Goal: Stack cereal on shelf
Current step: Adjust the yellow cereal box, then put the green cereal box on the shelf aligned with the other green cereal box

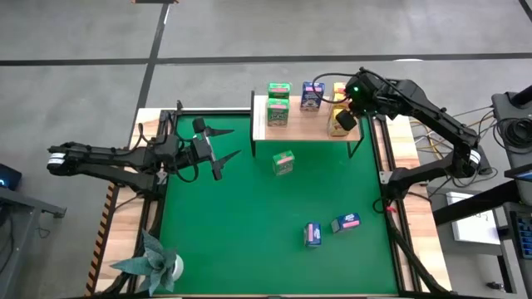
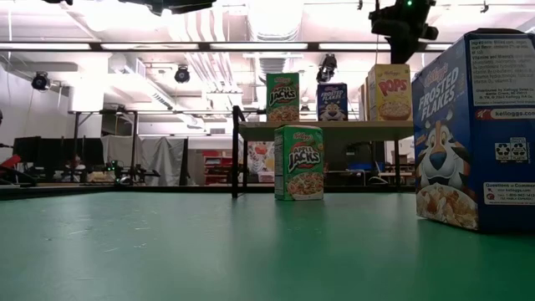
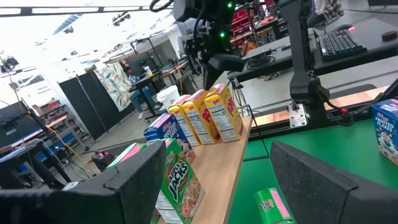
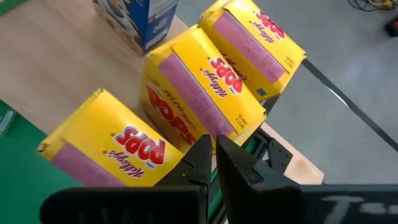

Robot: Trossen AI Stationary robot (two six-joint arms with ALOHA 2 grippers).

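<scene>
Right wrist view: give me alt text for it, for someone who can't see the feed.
Three yellow Pops cereal boxes stand side by side on the light wooden shelf, seen from above past the right gripper, whose two dark fingers are nearly closed together and hold nothing. A blue cereal box stands on the shelf beyond them, and green mat shows below its edge.

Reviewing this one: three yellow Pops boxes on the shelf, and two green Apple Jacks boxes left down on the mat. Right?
Not quite. Only one green box is on the mat; the other two green boxes are on the shelf, as the high view shows. The three yellow boxes are shelved.
</scene>
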